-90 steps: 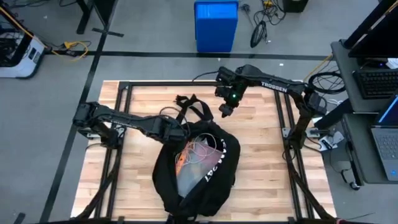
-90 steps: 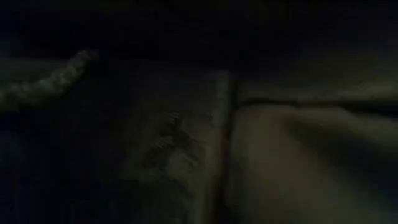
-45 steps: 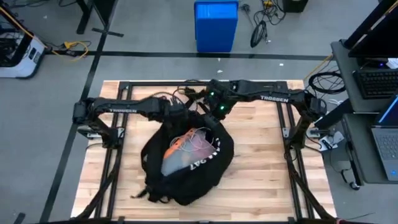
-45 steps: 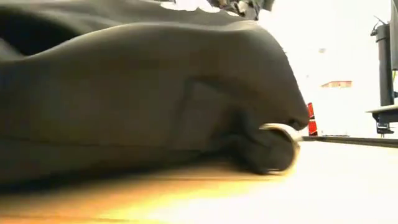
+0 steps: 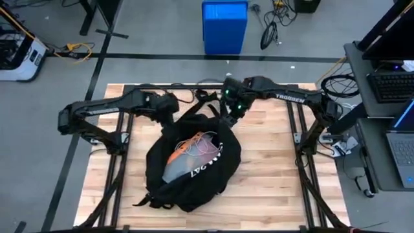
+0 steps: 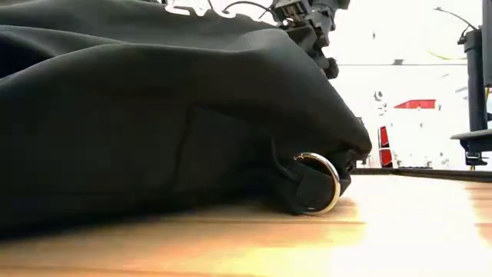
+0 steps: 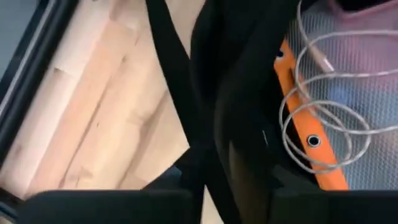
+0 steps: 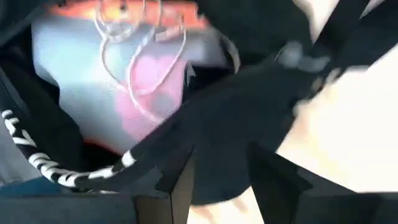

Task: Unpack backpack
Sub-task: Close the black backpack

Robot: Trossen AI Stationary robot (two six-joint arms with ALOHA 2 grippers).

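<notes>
The black backpack (image 5: pixel 194 175) lies on the wooden table with its mouth open upward and white lettering on its rim (image 5: pixel 210 162). Inside it show an orange-edged mesh pouch (image 7: pixel 348 93) and a coiled white cable (image 5: pixel 200 145). Its straps (image 5: pixel 204 103) trail toward the far edge. My left gripper (image 5: pixel 171 110) is open at the mouth's far-left rim. My right gripper (image 5: pixel 228 115) is open at the far-right rim. In the low view the backpack (image 6: pixel 138 115) fills the left, with a metal ring (image 6: pixel 319 182) resting on the table. My left gripper (image 7: pixel 227 199) has a fold of the backpack's black rim fabric (image 7: pixel 239 155) between its two fingers, next to a strap. It comes slanting down from the table's left. The backpack's body rests on the table. My right gripper (image 8: pixel 217 186) has its two fingers apart over the black rim of the backpack's mouth (image 8: pixel 217 149), near the white lettering. It reaches in from the far right, slanting down. The rim is raised; the backpack's body lies on the table.
Bare wood (image 5: pixel 278 168) lies to the backpack's right and near left. Black frame rails (image 5: pixel 116 162) run along the table's sides. A blue bin (image 5: pixel 224 26) stands on the floor beyond the far edge, and a desk with a laptop (image 5: pixel 401 149) is at the right.
The backpack has slid from over the near edge toward the far edge and turned, uncovering the low camera, and its mouth has spread wider. My left gripper has gone toward the far-left with the rim. My right gripper came down to the rim's far-right side.
</notes>
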